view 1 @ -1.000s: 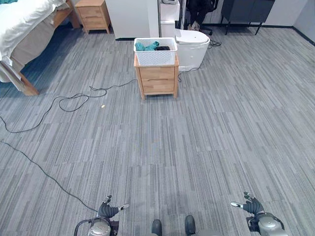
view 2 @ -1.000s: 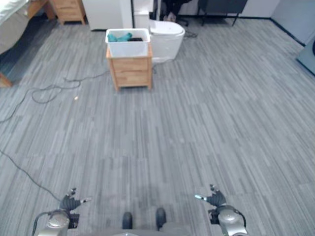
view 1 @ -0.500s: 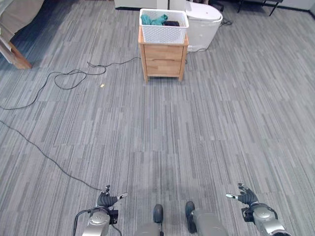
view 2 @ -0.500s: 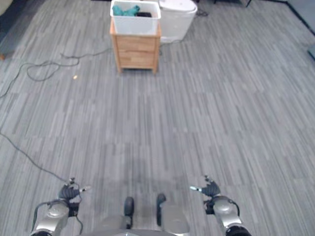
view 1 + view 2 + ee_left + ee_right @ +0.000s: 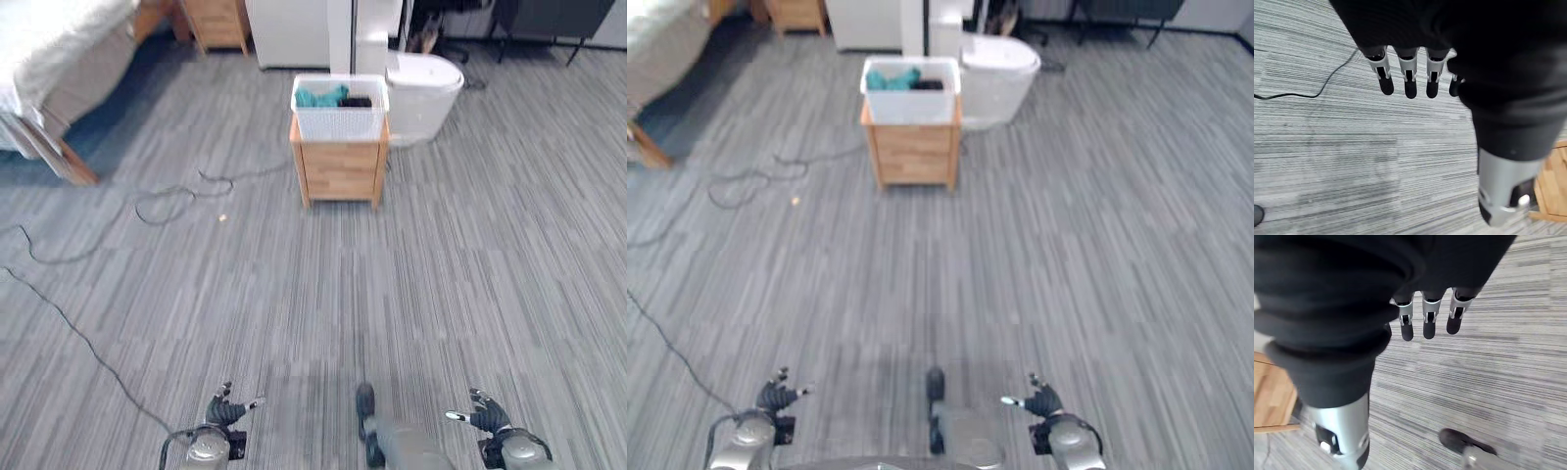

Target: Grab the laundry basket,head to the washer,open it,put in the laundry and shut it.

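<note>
We see the white laundry basket (image 5: 340,106) on a wooden nightstand (image 5: 340,169), well ahead. Our left hand (image 5: 223,411) and right hand (image 5: 483,414) hang low, fingers straight, holding nothing.

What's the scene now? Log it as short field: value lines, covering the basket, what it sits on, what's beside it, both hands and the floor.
basket: white, clothes inside, on top of the cabinet
cabinet: wooden, with drawers, standing on the floor
toilet: white, rounded, lid shut, right of the cabinet
left hand: open, holding nothing, over the floor
right hand: open, holding nothing, over the floor
floor: grey striped carpet between robot and cabinet
bed: far left
</note>
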Motion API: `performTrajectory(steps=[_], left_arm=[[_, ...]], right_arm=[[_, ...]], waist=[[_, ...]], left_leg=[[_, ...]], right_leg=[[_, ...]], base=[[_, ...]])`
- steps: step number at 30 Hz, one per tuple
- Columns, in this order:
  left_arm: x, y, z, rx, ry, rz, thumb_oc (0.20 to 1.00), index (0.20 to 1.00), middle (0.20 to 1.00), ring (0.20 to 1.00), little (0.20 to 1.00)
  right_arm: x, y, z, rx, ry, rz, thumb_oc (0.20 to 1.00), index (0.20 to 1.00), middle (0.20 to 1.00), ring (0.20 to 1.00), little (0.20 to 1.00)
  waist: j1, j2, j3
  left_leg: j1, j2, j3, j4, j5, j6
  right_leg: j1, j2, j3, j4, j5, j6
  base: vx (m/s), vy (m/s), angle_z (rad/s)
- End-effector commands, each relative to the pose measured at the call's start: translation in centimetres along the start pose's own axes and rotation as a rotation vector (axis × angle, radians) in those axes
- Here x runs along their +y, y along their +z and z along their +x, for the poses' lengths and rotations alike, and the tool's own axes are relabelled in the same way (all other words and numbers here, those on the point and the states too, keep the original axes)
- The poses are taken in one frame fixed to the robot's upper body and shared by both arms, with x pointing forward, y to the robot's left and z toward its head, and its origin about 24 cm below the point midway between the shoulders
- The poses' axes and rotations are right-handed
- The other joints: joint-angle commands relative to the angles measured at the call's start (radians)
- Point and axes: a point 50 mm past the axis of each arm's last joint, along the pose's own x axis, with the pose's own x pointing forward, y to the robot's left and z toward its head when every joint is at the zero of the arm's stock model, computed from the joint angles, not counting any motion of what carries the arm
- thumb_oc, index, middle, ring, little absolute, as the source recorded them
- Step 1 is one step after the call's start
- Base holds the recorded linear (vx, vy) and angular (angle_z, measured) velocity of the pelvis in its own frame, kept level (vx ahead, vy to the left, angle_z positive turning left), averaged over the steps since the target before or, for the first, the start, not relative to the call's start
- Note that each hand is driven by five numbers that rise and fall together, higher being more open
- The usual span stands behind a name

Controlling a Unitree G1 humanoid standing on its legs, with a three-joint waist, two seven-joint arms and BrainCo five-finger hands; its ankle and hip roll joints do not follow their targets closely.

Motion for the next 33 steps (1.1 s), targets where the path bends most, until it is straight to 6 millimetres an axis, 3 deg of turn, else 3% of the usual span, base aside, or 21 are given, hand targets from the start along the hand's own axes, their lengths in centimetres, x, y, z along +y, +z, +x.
performTrajectory(steps=[1, 3, 4, 6, 8, 14, 16, 19, 22, 24, 29, 33], left_arm=[[1.3, 3.3, 0.5, -0.127, 0.0, 0.073, 1.0, 1.0, 1.0, 1.0, 1.0], [1.1, 3.6, 0.6, -0.132, -0.004, 0.075, 1.0, 1.0, 1.0, 1.0, 1.0], [0.9, 4.0, 0.7, -0.147, -0.013, 0.099, 1.0, 1.0, 1.0, 1.0, 1.0], [1.2, 3.6, 0.6, -0.137, -0.002, 0.093, 1.0, 1.0, 1.0, 1.0, 1.0], [1.3, 3.3, 0.5, -0.126, 0.008, 0.072, 1.0, 1.0, 1.0, 1.0, 1.0], [1.9, 2.0, 0.4, -0.076, 0.03, 0.081, 1.0, 1.0, 1.0, 1.0, 1.0], [2.2, 1.7, 0.4, -0.063, 0.042, 0.088, 1.0, 1.0, 1.0, 1.0, 1.0], [2.8, 2.5, 0.6, -0.081, 0.053, 0.11, 1.0, 1.0, 1.0, 1.0, 1.0], [3.4, 3.6, 0.7, -0.113, 0.07, 0.108, 1.0, 1.0, 1.0, 1.0, 1.0], [3.3, 3.9, 0.8, -0.122, 0.072, 0.111, 1.0, 1.0, 1.0, 1.0, 1.0], [3.0, 3.8, 0.8, -0.118, 0.06, 0.114, 1.0, 1.0, 1.0, 1.0, 1.0], [2.8, 3.9, 1.0, -0.115, 0.063, 0.099, 1.0, 1.0, 1.0, 1.0, 1.0]], right_arm=[[-1.9, 2.4, 0.6, -0.09, -0.064, 0.009, 1.0, 1.0, 1.0, 1.0, 1.0], [-2.2, 2.4, 0.6, -0.087, -0.074, 0.011, 1.0, 1.0, 1.0, 1.0, 1.0], [-2.9, 2.9, 0.7, -0.097, -0.1, 0.01, 1.0, 1.0, 1.0, 1.0, 1.0], [-2.9, 2.7, 0.7, -0.088, -0.108, 0.008, 1.0, 1.0, 1.0, 1.0, 1.0], [-2.8, 2.2, 0.7, -0.066, -0.117, 0.004, 1.0, 1.0, 1.0, 1.0, 1.0], [-1.9, 1.6, 0.8, -0.04, -0.093, -0.005, 1.0, 1.0, 1.0, 1.0, 1.0], [-1.3, 1.6, 0.8, -0.036, -0.077, 0.007, 1.0, 1.0, 1.0, 1.0, 1.0], [-0.5, 2.7, 1.0, -0.076, -0.043, 0.015, 1.0, 1.0, 1.0, 1.0, 1.0], [0.0, 4.4, 1.2, -0.134, -0.024, 0.012, 1.0, 1.0, 1.0, 1.0, 1.0], [0.2, 4.9, 1.3, -0.148, -0.018, 0.01, 1.0, 1.0, 1.0, 1.0, 1.0], [0.0, 5.4, 1.3, -0.168, -0.014, -0.008, 1.0, 1.0, 1.0, 1.0, 1.0], [0.0, 5.4, 1.3, -0.17, -0.015, -0.027, 1.0, 1.0, 1.0, 1.0, 1.0]], waist=[[-0.035, -0.056, 0.02], [-0.03, -0.062, 0.027], [0.002, -0.058, 0.059], [0.027, -0.041, 0.074], [0.057, -0.029, 0.082], [0.085, -0.031, 0.049], [0.085, -0.049, 0.037], [0.079, -0.085, 0.023], [0.068, -0.09, 0.037], [0.062, -0.076, 0.044], [0.028, -0.053, 0.072], [0.005, -0.058, 0.101]], left_leg=[[-0.168, -0.017, 0.085, 0.15, 0.103, -0.008], [-0.21, -0.015, 0.113, 0.146, 0.075, 0.006], [-0.347, -0.035, 0.151, 0.01, 0.073, 0.031], [-0.411, -0.034, 0.139, -0.109, 0.192, 0.018], [-0.476, -0.033, 0.142, -0.241, 0.254, 0.005], [-0.461, -0.02, 0.168, -0.261, 0.321, 0.018], [-0.463, -0.026, 0.177, -0.212, 0.3, 0.032], [-0.449, -0.042, 0.201, -0.129, 0.222, 0.062], [-0.422, -0.048, 0.207, -0.112, 0.17, 0.091], [-0.383, -0.045, 0.204, -0.119, 0.149, 0.102], [-0.277, -0.058, 0.174, -0.155, 0.109, 0.103], [-0.197, -0.088, 0.144, -0.166, 0.072, 0.094]], right_leg=[[0.063, -0.067, 0.044, 0.018, -0.202, 0.152], [0.078, -0.077, 0.041, 0.013, -0.211, 0.154], [0.124, -0.081, 0.044, -0.005, -0.24, 0.162], [0.169, -0.057, 0.06, -0.018, -0.261, 0.158], [0.23, -0.037, 0.088, -0.024, -0.298, 0.151], [0.33, -0.042, 0.152, -0.018, -0.348, 0.16], [0.33, -0.069, 0.164, 0.011, -0.35, 0.175], [0.282, -0.111, 0.181, 0.151, -0.309, 0.225], [0.175, -0.116, 0.179, 0.328, -0.206, 0.262], [0.102, -0.108, 0.159, 0.364, -0.187, 0.256], [-0.024, -0.073, 0.092, 0.264, -0.234, 0.224], [-0.083, -0.077, 0.027, 0.079, -0.171, 0.239]], base=[[0.19, -0.133, 0.1], [0.17, -0.058, -0.09], [0.3, -0.023, -0.39], [0.34, 0.002, -0.26], [0.37, 0.05, -0.11], [0.4, 0.132, -0.54], [0.4, 0.194, -0.68], [0.36, 0.156, -0.3], [0.19, 0.098, -0.02], [0.25, 0.103, 0.09], [0.25, 0.036, 0.06], [0.28, -0.069, 0.15]])
